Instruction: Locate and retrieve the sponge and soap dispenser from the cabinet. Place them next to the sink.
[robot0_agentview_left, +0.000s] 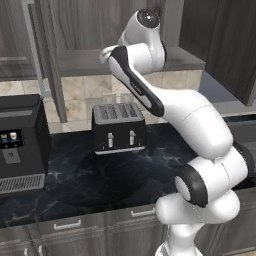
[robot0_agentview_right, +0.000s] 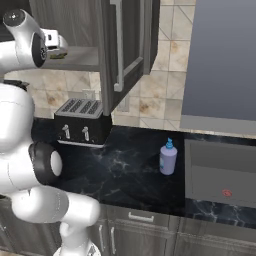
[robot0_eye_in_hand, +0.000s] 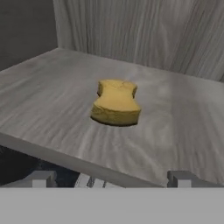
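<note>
The yellow sponge lies on the grey shelf board of the open cabinet, a short way in from the board's front edge. My gripper is open in front of that edge, its fingertips spread wide and the sponge ahead between their lines, untouched. From the side views the gripper is raised to shelf height. The pale-blue soap dispenser with its blue pump stands upright on the black countertop, just left of the dark sink.
A black and silver toaster stands on the counter below the shelf. A black coffee machine sits at the left. The cabinet's wooden doors hang open on both sides of the arm.
</note>
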